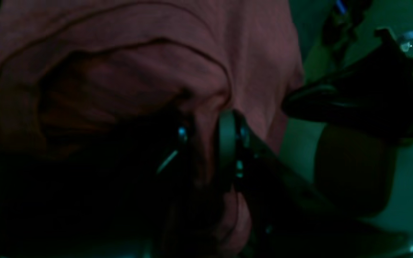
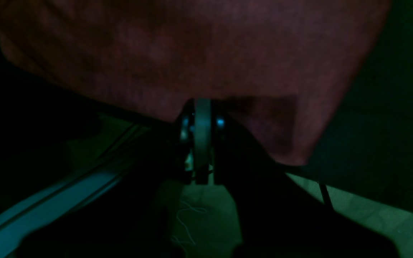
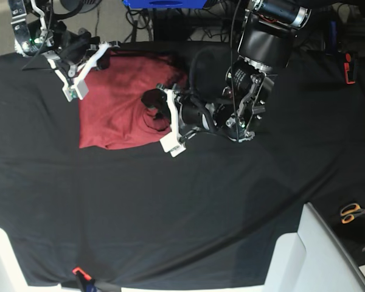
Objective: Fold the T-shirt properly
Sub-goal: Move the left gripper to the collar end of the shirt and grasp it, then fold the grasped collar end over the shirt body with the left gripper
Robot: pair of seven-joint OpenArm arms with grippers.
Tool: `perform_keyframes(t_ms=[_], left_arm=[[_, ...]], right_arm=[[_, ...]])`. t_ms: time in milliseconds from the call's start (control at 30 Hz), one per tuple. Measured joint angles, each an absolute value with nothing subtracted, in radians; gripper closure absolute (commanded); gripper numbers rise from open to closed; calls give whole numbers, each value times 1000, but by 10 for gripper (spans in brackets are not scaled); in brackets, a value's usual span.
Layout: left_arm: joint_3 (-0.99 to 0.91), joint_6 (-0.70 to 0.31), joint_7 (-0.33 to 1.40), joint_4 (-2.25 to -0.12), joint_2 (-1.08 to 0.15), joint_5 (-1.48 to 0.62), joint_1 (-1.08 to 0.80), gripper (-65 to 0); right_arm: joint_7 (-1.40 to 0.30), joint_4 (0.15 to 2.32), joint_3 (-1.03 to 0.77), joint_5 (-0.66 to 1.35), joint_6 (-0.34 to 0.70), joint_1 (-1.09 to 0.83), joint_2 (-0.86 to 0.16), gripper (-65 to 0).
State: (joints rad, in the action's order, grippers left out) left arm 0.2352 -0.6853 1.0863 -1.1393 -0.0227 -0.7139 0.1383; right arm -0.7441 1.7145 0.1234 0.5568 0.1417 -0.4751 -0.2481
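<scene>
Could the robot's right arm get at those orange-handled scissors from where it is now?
Probably not. Its right claw is shut above the T-shirt at the table's far corner, while the scissors lie at the opposite edge, beyond the left arm.

Robot lab — black-draped table [image 3: 170, 207], cables [image 3: 140, 24], scissors [image 3: 354, 212]

Both wrist views are too dark to show the T-shirt's [image 3: 118, 103] weave.

The left gripper [image 3: 153, 109] is reached across the T-shirt's [image 3: 112, 109] right edge, its jaws pinched onto cloth. The right gripper [image 3: 99, 53] is held shut above the shirt's far corner.
</scene>
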Motion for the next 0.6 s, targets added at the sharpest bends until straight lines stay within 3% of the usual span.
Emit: perform_keyframes(t_ms=[200,433,600], left_arm=[[238,-685,1085,-1141,-31,-715,138,0],[249,-686,1084,-1142,-133,-722,135,0],[412,-689,1082,-1141,-249,-729,188,0]], right_arm=[[-744,1715,124,557,142,-475,-248,-8],[-744,1715,124,557,142,-477,-248,-8],[-744,1715,124,557,142,-477,-248,-8]])
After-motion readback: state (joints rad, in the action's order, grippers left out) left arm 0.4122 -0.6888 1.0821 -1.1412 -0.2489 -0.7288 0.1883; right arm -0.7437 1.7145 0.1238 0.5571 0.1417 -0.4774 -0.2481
